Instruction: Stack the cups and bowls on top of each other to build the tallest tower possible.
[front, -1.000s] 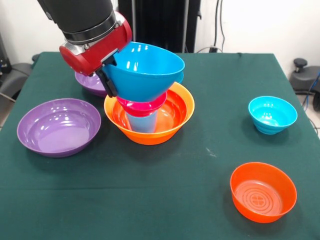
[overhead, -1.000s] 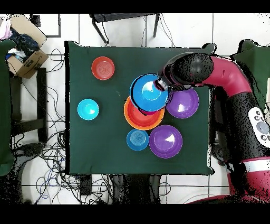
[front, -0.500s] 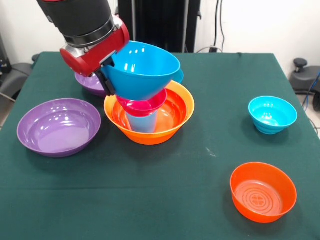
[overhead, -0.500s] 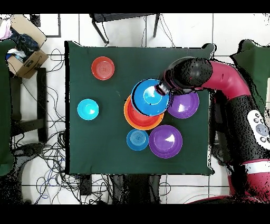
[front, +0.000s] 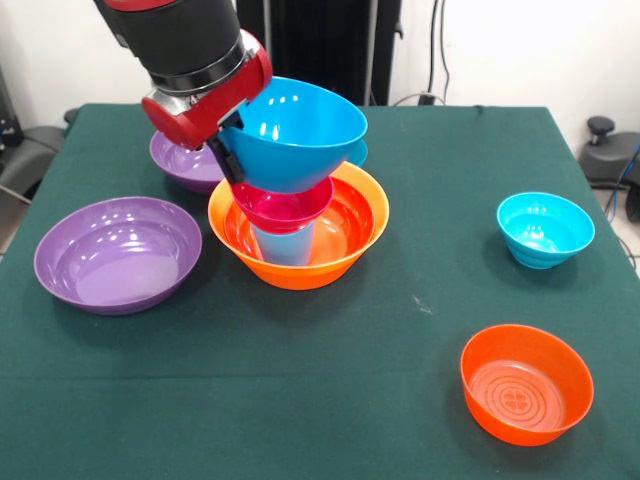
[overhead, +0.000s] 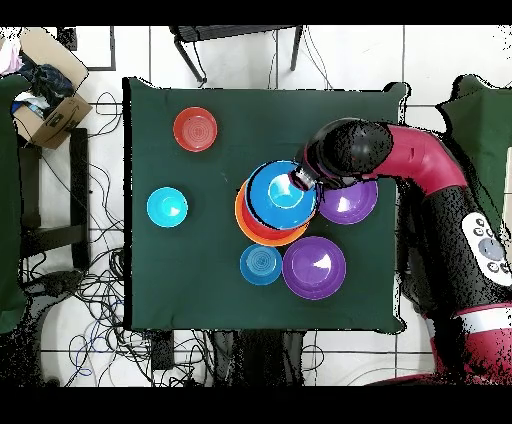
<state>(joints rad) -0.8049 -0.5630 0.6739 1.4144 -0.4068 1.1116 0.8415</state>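
Tower (front: 296, 215) of nested plastic bowls near table centre: large orange base bowl (front: 352, 240), light blue tumbler (front: 285, 245), magenta bowl (front: 282, 208), big blue bowl (front: 298, 130) on top, tilted. Gripper (front: 226, 156) clamped on left rim of this blue bowl. Wide free green cloth (front: 330, 380) in front; purple bowl (front: 118, 252) left, cyan bowl (front: 545, 228) and red-orange bowl (front: 526, 382) right, near edges. No readable writing.
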